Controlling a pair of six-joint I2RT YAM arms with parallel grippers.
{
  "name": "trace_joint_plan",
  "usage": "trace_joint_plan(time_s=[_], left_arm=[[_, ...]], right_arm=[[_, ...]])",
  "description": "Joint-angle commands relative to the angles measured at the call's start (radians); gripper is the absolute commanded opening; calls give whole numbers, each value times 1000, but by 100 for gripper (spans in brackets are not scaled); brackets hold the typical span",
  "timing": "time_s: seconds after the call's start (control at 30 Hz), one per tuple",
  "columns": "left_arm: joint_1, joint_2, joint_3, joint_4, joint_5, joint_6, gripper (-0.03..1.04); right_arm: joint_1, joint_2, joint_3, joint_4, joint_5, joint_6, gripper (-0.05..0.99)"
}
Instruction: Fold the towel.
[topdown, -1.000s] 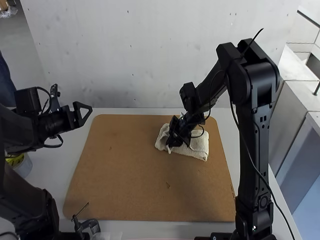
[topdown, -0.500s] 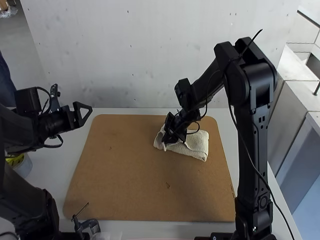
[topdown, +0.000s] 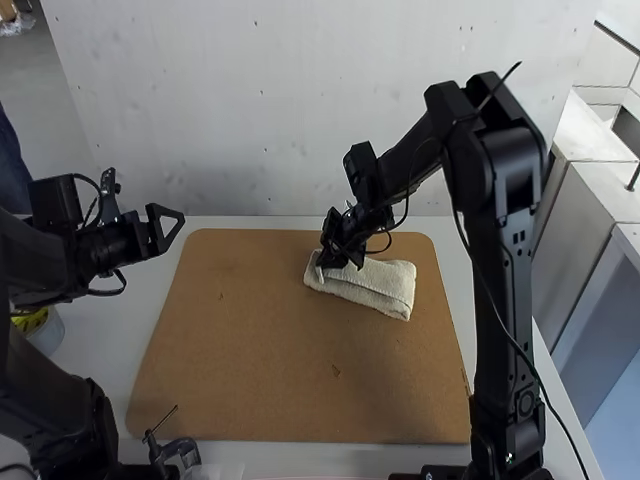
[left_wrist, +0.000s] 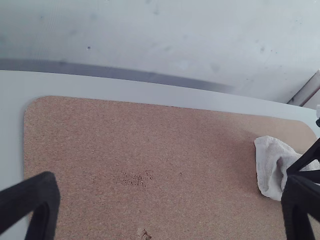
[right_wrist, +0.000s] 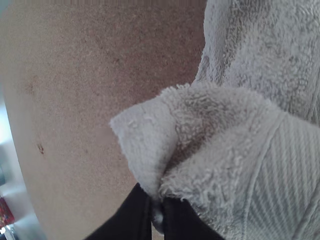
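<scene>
- Towel (topdown: 375, 286), folded over, on the board's (topdown: 260, 370) right half.
- Right gripper (topdown: 329, 264): fingers pinched shut on its edge.
- Left gripper (topdown: 171, 228): fingers spread, empty.
- Right gripper has shifted leftward since earlier.

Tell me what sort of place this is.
Probably a robotics lab or test station: a left arm and a right arm, both black and cabled, flank a brown board bearing a pale towel.
</scene>
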Motion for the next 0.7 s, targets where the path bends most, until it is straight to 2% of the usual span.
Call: trace_joint_plan(time_s=[0.0,0.03,0.07,0.13,0.17,0.23,0.37,0.5,0.67], left_arm=[[14,13,-15,8,16,17,101],[14,16,-15,8,18,17,101],[16,18,-15,10,18,17,101],[16,21,-16,11,18,22,101],[16,22,-16,10,18,22,101],[16,27,-16,14,18,23,101],[16,26,-15,17,18,23,101],[13,19,-13,22,18,16,101],[-18,-28,-1,22,18,-37,101]], right_arm=[[24,69,13,14,-1,5,3],[25,81,12,19,-1,3,4],[27,94,9,29,-1,0,11],[30,100,7,34,-1,-21,46],[30,98,7,37,-7,-31,58],[30,69,10,37,-22,-38,96],[27,-69,-1,15,-24,-31,98],[19,-228,-22,-80,-22,-35,98],[-30,-397,-65,-159,-8,-64,97]])
